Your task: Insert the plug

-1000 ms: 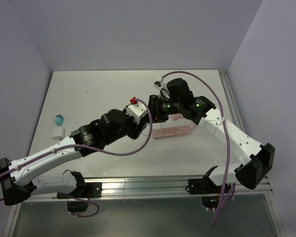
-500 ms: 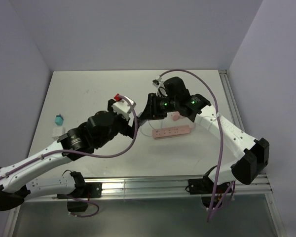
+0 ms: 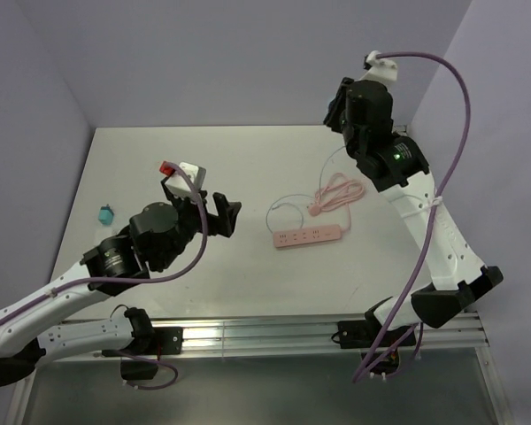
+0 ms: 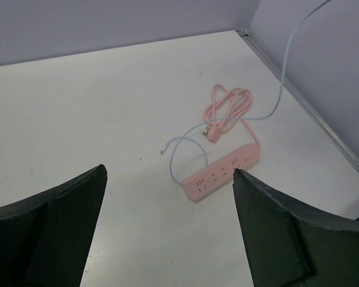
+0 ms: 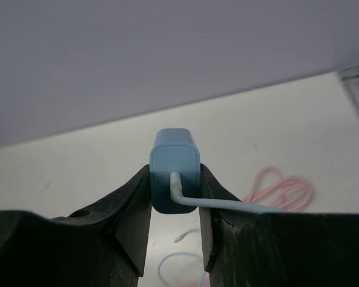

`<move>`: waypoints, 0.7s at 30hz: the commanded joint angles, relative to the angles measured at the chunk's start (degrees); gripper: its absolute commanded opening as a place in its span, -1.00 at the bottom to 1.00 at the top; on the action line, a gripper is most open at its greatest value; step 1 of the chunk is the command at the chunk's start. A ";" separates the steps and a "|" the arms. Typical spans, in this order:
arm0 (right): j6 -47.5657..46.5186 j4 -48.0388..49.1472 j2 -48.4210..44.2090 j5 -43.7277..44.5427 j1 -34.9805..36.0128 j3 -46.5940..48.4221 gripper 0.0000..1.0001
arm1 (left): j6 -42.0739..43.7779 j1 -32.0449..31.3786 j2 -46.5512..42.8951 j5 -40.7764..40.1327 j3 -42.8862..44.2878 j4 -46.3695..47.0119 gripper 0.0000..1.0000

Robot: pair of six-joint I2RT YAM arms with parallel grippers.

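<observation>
Plug (image 3: 105,213) sits at the table's (image 3: 142,150) left edge, beside the white block (image 3: 103,236), well apart from the pink power strip (image 3: 309,236). Left gripper (image 4: 167,173), jaws spread and empty, is well away from the plug; right gripper (image 5: 175,174) pinches a blue charger (image 5: 175,156).

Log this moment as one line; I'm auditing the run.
left gripper open, facing pink power strip, apart | right gripper raised, shut on blue adapter | teal plug lying far left, untouched

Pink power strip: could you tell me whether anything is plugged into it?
Empty: in the left wrist view, the pink power strip shows only bare sockets, with nothing seated in them.
</observation>
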 commanded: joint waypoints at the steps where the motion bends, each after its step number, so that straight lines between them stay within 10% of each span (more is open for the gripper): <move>1: -8.41 4.66 -2.60 17.71 -3.44 2.47 -1.00 | -4.27 -0.16 3.23 -0.49 -1.09 -0.03 0.81; 10: -14.75 8.11 -5.07 19.57 -10.84 2.30 -1.00 | -9.64 3.35 12.11 11.90 -1.53 1.90 0.73; 21: 0.80 -1.82 -9.47 3.59 -10.93 -19.05 -1.00 | -16.49 8.89 23.62 23.32 -1.18 2.25 0.56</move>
